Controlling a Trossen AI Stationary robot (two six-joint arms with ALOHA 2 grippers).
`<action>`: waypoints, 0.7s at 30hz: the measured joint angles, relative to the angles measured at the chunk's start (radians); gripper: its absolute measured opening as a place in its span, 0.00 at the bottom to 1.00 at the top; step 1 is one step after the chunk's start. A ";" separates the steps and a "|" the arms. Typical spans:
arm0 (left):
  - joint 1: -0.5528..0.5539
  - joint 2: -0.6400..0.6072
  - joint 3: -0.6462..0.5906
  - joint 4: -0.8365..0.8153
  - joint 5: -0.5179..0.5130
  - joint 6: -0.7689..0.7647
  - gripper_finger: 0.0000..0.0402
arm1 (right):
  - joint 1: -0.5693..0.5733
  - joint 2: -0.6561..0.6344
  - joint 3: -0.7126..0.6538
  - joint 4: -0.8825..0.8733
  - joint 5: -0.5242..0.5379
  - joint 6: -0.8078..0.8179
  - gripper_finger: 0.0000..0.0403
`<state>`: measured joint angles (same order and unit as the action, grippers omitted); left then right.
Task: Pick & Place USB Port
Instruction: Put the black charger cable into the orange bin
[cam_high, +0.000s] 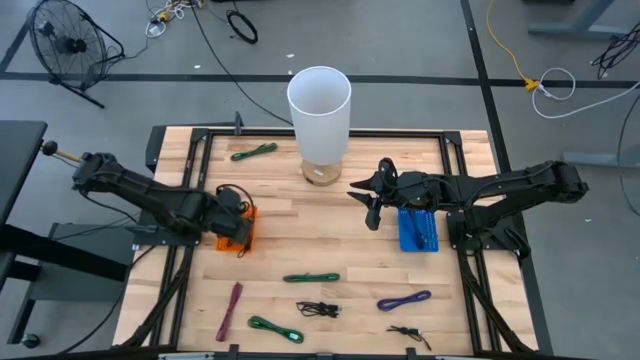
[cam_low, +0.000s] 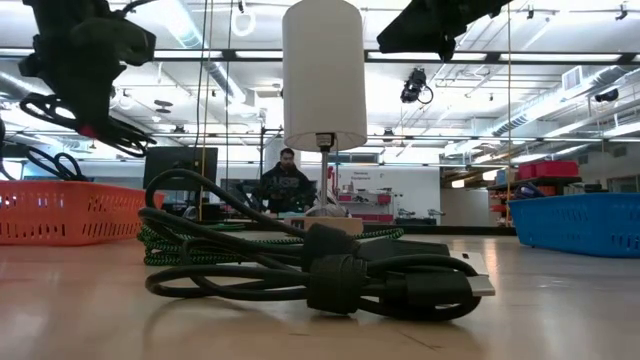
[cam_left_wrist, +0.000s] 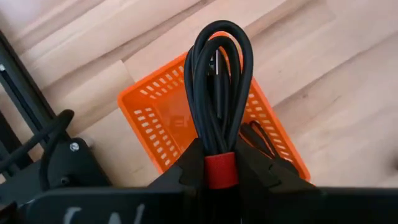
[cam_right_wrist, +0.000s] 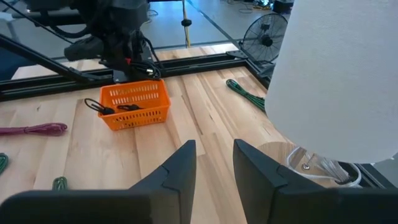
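Note:
My left gripper (cam_high: 234, 206) hangs over the orange basket (cam_high: 240, 232), shut on a coiled black cable (cam_left_wrist: 219, 81) tied with a red band. A second black cable (cam_left_wrist: 261, 138) lies inside that basket (cam_left_wrist: 168, 121). My right gripper (cam_high: 363, 204) stands open in mid-air beside the white lamp (cam_high: 320, 105), with nothing between its fingers (cam_right_wrist: 214, 165). The blue basket (cam_high: 418, 231) sits below the right arm. Loose coiled cables lie on the near half of the table: green (cam_high: 311, 277), black (cam_high: 318, 308), purple (cam_high: 404, 299) and maroon (cam_high: 230, 310). My left gripper pinches the black coil at its red band (cam_left_wrist: 221, 177) between its two fingers. The fingers come from above, pointing steeply down, and lie along the coil. The loops hang below the fingertips, clear of the orange basket.
Another green cable (cam_high: 255, 152) lies at the far left, and one more black cable (cam_high: 408, 333) and a green one (cam_high: 275, 328) lie near the front edge. In the low view a black coil (cam_low: 320, 270) fills the foreground. A person (cam_low: 287, 185) sits beyond the table.

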<state>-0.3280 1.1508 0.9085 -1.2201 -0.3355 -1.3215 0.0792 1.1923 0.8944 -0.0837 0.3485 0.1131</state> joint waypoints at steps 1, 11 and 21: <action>-0.007 0.010 0.000 -0.003 -0.004 -0.009 0.14 | 0.000 0.000 0.000 0.000 0.000 0.000 0.27; -0.019 0.121 0.000 -0.011 -0.002 -0.011 0.14 | 0.000 0.000 0.000 -0.001 0.000 0.000 0.27; -0.018 0.169 0.000 -0.007 0.003 0.028 0.24 | 0.000 0.000 0.000 0.000 0.000 0.009 0.27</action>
<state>-0.3462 1.3201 0.9085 -1.2270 -0.3328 -1.2937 0.0792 1.1923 0.8944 -0.0838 0.3489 0.1218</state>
